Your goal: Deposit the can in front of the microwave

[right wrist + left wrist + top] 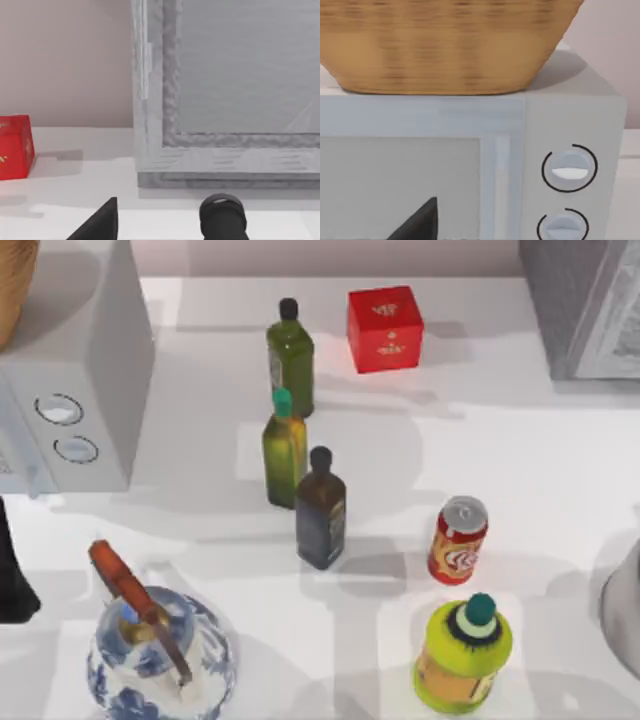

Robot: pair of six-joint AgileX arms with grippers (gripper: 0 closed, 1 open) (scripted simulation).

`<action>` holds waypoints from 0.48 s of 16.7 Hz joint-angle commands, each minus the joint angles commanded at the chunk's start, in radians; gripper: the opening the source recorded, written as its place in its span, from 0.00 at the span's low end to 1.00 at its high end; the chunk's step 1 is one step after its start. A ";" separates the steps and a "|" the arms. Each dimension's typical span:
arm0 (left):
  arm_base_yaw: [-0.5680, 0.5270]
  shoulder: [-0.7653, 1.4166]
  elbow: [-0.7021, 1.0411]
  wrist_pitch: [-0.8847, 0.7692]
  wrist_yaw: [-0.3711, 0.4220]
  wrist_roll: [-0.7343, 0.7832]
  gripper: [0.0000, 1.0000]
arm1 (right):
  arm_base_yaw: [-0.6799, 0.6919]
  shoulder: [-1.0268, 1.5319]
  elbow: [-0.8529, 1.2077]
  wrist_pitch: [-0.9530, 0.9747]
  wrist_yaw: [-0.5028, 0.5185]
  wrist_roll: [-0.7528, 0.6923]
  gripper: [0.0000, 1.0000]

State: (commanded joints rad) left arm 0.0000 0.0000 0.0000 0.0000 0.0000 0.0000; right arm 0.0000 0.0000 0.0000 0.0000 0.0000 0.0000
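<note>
I'm looking at a rendered kitchen scene. A microwave (75, 390) stands on the white counter (520, 440), far left. Bottles and a teapot (160, 660) stand nearby.

Bright even light, soft grey shadows, slight blur

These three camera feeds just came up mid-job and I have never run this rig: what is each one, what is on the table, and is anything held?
The rig is a pair of AgileX arms at a white table. The top view looks down at an angle. It shows the can standing right of centre, untouched, and the microwave at the far left with two dials. Between them stand three bottles. A red box sits at the back, a yellow-green jar in front of the can, and a blue-and-white teapot at the lower left.

The left wrist view faces the microwave's front, with a wicker basket on top. The right wrist view faces a speckled grey box. Nothing appears held.
</note>
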 joint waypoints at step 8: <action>-0.106 0.208 0.215 -0.138 0.004 -0.009 1.00 | 0.000 0.000 0.000 0.000 0.000 0.000 1.00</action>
State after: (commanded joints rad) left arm -0.1062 0.2079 0.2150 -0.1384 0.0040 -0.0090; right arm 0.0000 0.0000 0.0000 0.0000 0.0000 0.0000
